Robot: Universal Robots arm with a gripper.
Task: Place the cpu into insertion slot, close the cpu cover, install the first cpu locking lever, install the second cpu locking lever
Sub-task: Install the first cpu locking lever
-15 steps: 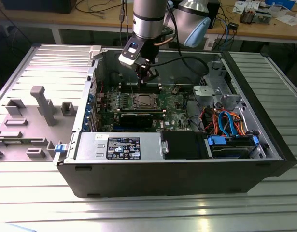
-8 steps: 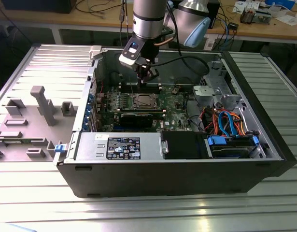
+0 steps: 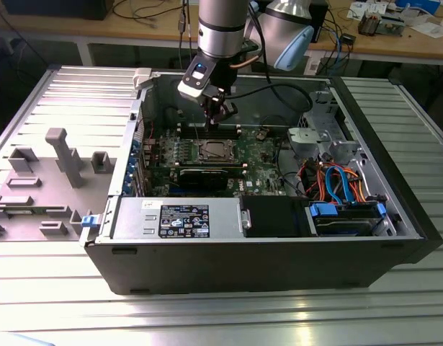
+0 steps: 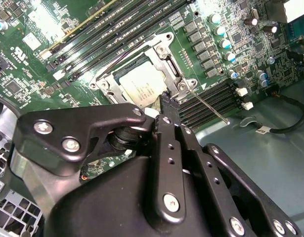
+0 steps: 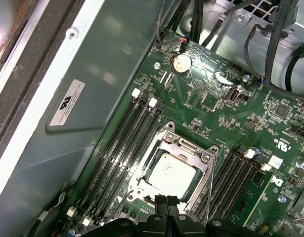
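The cpu (image 5: 169,173) lies flat in the insertion slot (image 3: 210,150) on the green board, its silver-grey top showing. The cpu cover (image 5: 184,144) lies down around it as a silver frame. In the second wrist view the cpu (image 4: 139,84) sits just beyond my fingertips, and a thin lever rod (image 4: 206,106) angles out from the socket corner. My gripper (image 5: 167,200) hangs just above the socket's edge, shut with nothing between the fingers. In the exterior view the gripper (image 3: 222,115) hovers over the back of the board.
Long black memory slots (image 5: 127,138) flank the socket on both sides. A black graphics card (image 3: 199,176) sits in front of it, and the power supply (image 3: 178,218) beyond that. A drive cage with coloured cables (image 3: 336,180) fills the exterior view's right. Case walls surround the board.
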